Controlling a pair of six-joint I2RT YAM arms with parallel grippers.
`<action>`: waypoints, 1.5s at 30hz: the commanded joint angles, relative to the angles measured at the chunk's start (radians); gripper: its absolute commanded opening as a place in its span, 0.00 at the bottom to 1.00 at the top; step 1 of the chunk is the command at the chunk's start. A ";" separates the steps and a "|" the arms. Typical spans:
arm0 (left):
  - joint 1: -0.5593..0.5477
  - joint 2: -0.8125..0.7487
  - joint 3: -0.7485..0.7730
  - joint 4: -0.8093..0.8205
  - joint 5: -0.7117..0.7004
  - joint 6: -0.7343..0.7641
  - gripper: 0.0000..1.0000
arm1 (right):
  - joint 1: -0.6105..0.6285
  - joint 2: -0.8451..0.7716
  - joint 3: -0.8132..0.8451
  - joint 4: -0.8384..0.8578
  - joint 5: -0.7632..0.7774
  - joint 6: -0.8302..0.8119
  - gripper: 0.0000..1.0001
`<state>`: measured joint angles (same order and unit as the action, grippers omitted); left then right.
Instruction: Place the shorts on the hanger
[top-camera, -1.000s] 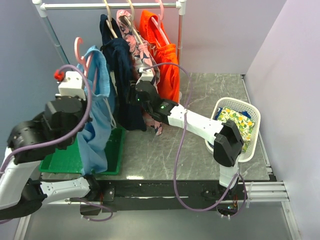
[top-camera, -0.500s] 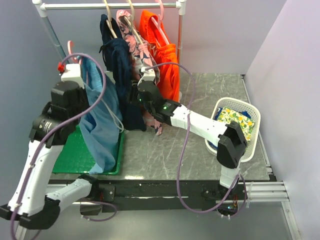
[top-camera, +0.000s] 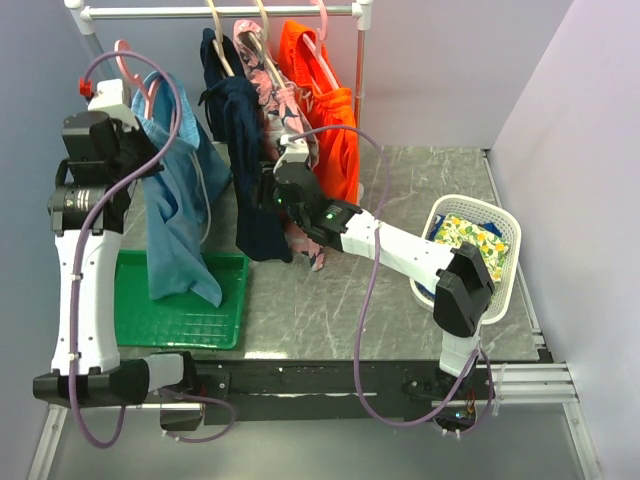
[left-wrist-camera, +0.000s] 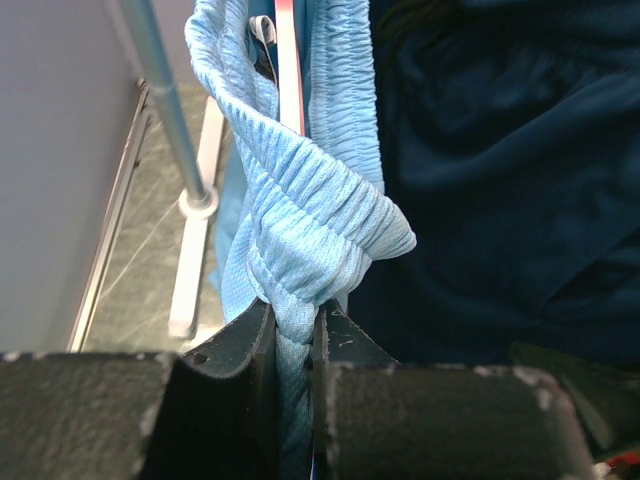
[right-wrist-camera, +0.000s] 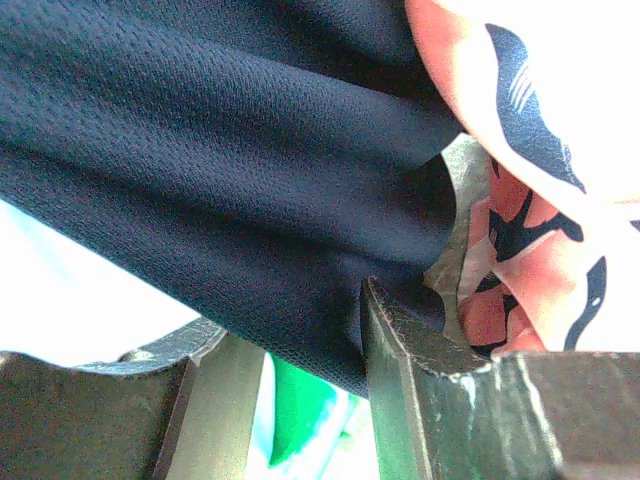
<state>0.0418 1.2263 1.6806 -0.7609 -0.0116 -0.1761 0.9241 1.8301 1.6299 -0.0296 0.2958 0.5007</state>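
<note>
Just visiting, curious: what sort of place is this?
Likely a lab bench staged as a laundry corner: a clothes rail hung with garments, a filled white basket, bare partition walls.

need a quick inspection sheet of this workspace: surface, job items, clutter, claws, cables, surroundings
surface: grey stone-look table, with a green tray at its left front
job's things: light blue shorts draped on the pink hanger, lifted near the left end of the rack rail; hook not on the rail
clutter: navy shorts, floral garment and orange shorts hang from the rail; white basket holds patterned clothes at right
claws: left claw shut on the light blue shorts; right claw open, navy shorts between its fingers
cables: purple cables loop off both arms
surroundings: pale walls
</note>
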 joint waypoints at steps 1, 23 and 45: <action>0.006 0.012 0.148 0.146 0.076 0.009 0.01 | 0.007 -0.031 0.028 0.048 -0.014 0.004 0.48; 0.007 0.265 0.455 0.075 0.096 0.013 0.01 | 0.007 -0.032 0.074 0.037 -0.035 -0.005 0.49; 0.015 0.386 0.476 0.106 0.134 0.007 0.01 | 0.030 -0.045 0.062 0.014 -0.029 -0.013 0.49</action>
<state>0.0479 1.6344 2.1578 -0.7925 0.0910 -0.1730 0.9386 1.8301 1.6676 -0.0338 0.2611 0.4999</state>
